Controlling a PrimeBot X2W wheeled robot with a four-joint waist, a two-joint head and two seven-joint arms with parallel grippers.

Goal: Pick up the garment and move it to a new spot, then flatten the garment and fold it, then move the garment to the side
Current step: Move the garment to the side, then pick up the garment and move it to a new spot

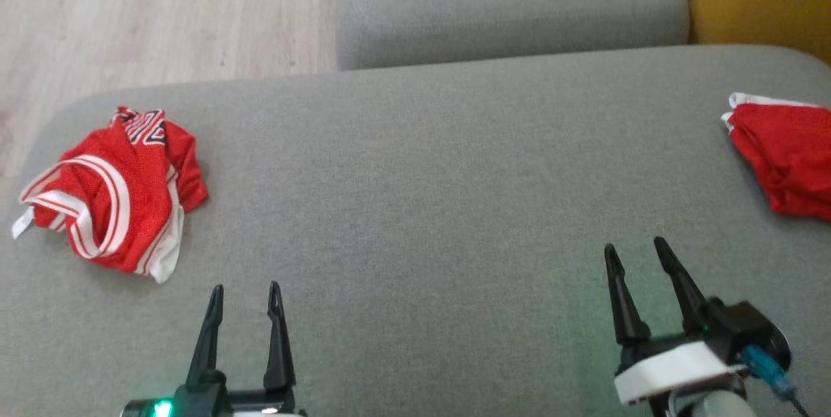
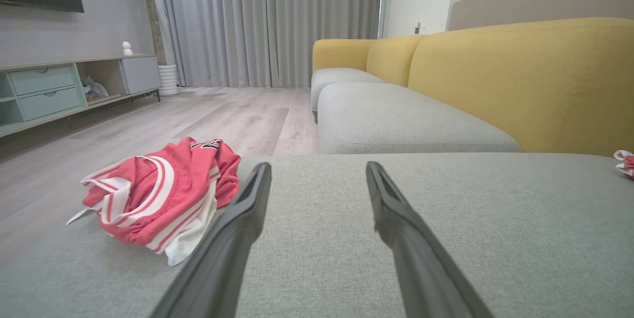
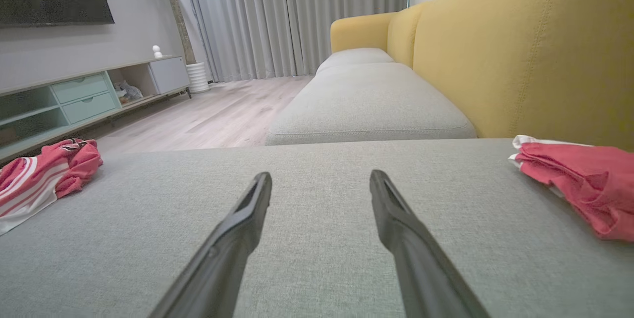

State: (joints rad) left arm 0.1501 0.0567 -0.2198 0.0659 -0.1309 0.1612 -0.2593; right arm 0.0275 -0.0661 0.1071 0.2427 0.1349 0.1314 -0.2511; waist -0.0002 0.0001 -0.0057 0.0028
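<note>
L gripper (image 1: 246,287): two long dark fingers spread wide, gap empty, nothing held.
L arm pose: low at bottom-left of head view, fingers pointing straight fwd, near-level w/ the seat per wrist view. Contact w/ the fabric: can't tell. green LED (image 1: 161,409) lit at its base.
R gripper (image 1: 635,245): same dark finger pair, also wide open, nothing in it.
R arm pose: bottom-right of head view, fingers lean slightly left, tips reach further fwd than L's. white wrist block (image 1: 669,371) + blue connector (image 1: 763,365) behind them.
crumpled red mesh jersey w/ white striped trim (image 1: 110,189): bunched heap on left end of seat, close to the edge, fwd-left of L gripper, apart from it. Dark lettering at its far end, small white tag poking out on the left.
second red garment w/ white edge (image 1: 789,160): right end of seat, lies flatter, cut off by frame. Fwd-right of R gripper, not touching.
wide grey woven-fabric seat cushion (image 1: 422,209): under both garments, both grippers over its near-middle stretch.
smaller grey cushion (image 1: 506,1): butts the far side.
yellow upholstered backrest (image 2: 520,85): runs along the right.
pale wood-plank floor (image 1: 130,14): beyond the far-left edge.
</note>
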